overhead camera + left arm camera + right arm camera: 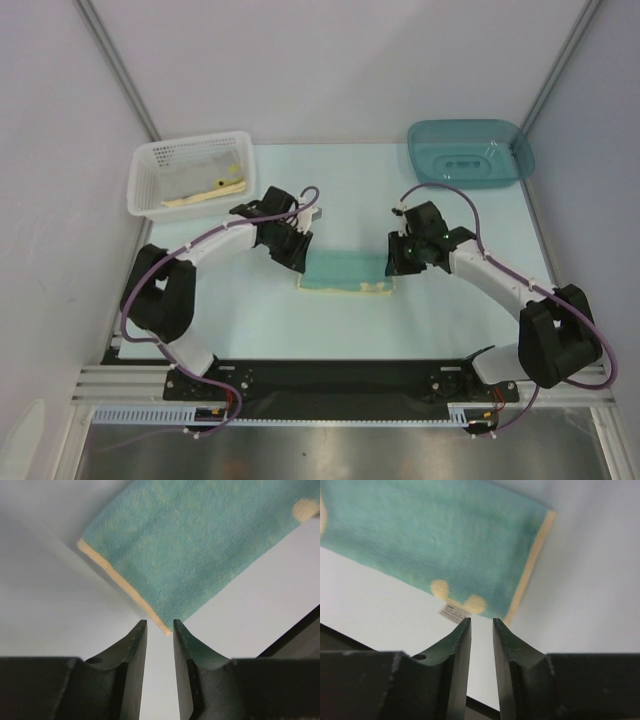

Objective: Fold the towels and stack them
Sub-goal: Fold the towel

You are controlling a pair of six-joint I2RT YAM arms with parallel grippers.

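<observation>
A teal-faced towel [345, 272] with a pale yellow edge lies folded flat on the table, midway between the two arms. My left gripper [298, 262] hovers at its left end. In the left wrist view the jaws [160, 625] stand slightly open and hold nothing, with the towel [200, 545] corner just past the tips. My right gripper [393, 265] is at the towel's right end, also slightly open [481, 622] and holding nothing. The towel [435, 540] and its small printed tag [452, 612] lie just beyond those fingertips. More towels [200, 185], grey and pale yellow, lie in the basket.
A white mesh basket [150, 165] stands at the back left of the table. A teal plastic bin [470, 150] stands at the back right. Grey walls close in both sides and the back. The arm bases and a black rail run along the near edge.
</observation>
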